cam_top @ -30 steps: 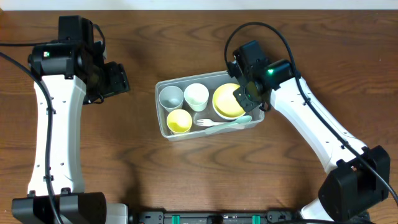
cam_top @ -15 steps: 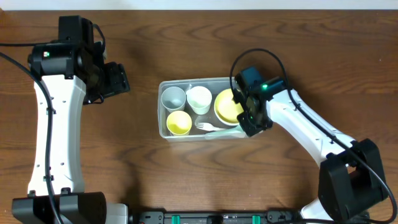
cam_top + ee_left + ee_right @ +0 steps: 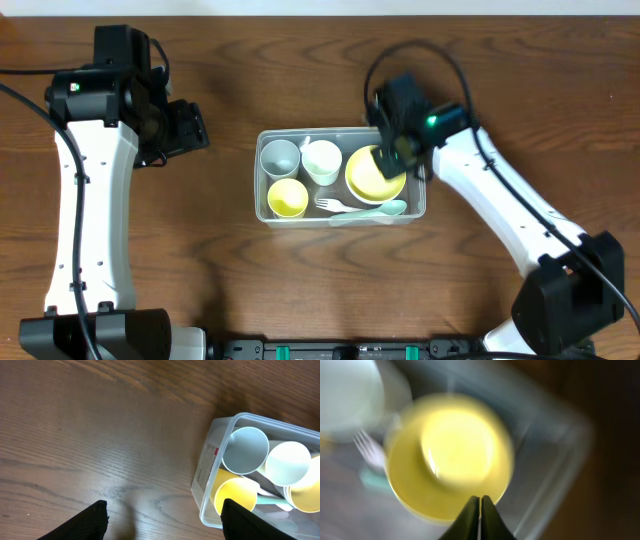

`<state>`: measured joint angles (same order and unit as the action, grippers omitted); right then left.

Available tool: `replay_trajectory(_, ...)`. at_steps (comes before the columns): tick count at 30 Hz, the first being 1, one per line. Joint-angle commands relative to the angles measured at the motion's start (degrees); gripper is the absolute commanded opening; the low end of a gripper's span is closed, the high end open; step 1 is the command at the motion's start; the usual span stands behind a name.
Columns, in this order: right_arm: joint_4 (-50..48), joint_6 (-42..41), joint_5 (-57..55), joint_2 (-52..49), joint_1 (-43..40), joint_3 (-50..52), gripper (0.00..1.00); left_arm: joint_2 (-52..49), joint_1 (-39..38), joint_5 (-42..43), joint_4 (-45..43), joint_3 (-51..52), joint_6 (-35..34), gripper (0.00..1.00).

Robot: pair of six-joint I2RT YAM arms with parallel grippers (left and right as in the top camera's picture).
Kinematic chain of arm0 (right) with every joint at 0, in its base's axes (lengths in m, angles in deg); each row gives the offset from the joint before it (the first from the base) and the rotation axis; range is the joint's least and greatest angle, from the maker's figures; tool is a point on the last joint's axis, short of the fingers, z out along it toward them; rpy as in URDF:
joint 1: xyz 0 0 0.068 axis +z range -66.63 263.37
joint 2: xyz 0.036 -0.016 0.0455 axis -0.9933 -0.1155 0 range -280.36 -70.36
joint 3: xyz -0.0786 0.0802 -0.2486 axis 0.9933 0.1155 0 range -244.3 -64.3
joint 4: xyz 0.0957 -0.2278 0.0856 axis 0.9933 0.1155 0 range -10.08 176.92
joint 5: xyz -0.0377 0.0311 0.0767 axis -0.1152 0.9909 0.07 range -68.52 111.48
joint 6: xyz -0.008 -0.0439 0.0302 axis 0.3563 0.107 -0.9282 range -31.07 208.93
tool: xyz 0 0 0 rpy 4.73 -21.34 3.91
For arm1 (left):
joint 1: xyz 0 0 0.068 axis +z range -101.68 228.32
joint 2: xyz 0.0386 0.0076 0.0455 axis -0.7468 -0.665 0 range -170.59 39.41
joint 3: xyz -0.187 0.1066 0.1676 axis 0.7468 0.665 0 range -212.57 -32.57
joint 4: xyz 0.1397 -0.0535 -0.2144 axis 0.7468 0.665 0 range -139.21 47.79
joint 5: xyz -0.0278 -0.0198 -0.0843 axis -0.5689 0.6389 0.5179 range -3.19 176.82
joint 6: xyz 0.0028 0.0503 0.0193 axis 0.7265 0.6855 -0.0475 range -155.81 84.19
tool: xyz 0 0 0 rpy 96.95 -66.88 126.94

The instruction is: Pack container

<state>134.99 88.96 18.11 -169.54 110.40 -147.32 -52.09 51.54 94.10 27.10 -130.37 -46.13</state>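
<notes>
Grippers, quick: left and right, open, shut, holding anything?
Left gripper: open, holding nothing, over the table.
Right gripper: shut, nothing between its fingers, above the yellow bowl in the container.

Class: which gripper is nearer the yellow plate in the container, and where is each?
Right. The right gripper hovers over the yellow plate in the container, fingers shut. The left gripper is open over the table, well beyond the container's opposite end.
</notes>
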Motion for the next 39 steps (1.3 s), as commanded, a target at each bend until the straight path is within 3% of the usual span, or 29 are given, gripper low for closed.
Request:
replay_trajectory(1, -0.52, -4.46, -4.02, 3.02, -1.88, -8.28, 0.12, -0.24, 0.24, -0.44, 0.17, 0.24, 0.13, 0.73)
replay_trajectory(3, -1.31, -8.17, -4.13, 3.89, -4.5, -10.88, 0.29, -0.24, 0.24, -0.42, 0.07, 0.24, 0.11, 0.73)
replay_trajectory(6, -3.3, -12.52, -4.13, 5.16, -9.73, -11.41, 0.64, -0.24, -0.48, -0.42, -0.74, 0.24, 0.52, 0.74)
replay_trajectory(7, -3.65, -13.42, -4.07, 5.18, -11.47, -11.41, 0.72, -0.24, -0.98, -0.42, -1.18, 0.24, 1.36, 0.74)
replay_trajectory(8, -3.91, -14.12, -3.93, 5.18, -13.27, -11.41, 0.82, -0.24, -1.68, -0.42, -1.77, 0.24, 2.36, 0.79)
replay_trajectory(11, -4.28, -14.19, -3.72, 5.07, -18.18, -11.17, 0.99, -0.24, -4.66, -0.46, -4.7, 0.24, 4.72, 0.89)
replay_trajectory(13, -4.28, -14.16, -3.72, 5.07, -20.63, -11.04, 0.99, -0.24, -6.71, -0.48, -6.93, 0.24, 6.34, 0.99)
replay_trajectory(29, -2.05, -14.32, -5.29, 5.92, -25.11, -11.04, 0.99, -0.22, -8.48, -0.68, -10.49, 0.24, 6.69, 0.98)
replay_trajectory(39, 5.11, -16.41, -6.25, 16.11, -25.07, -8.24, 0.99, 3.28, -8.81, -0.63, -5.2, 0.9, 6.62, 0.98)
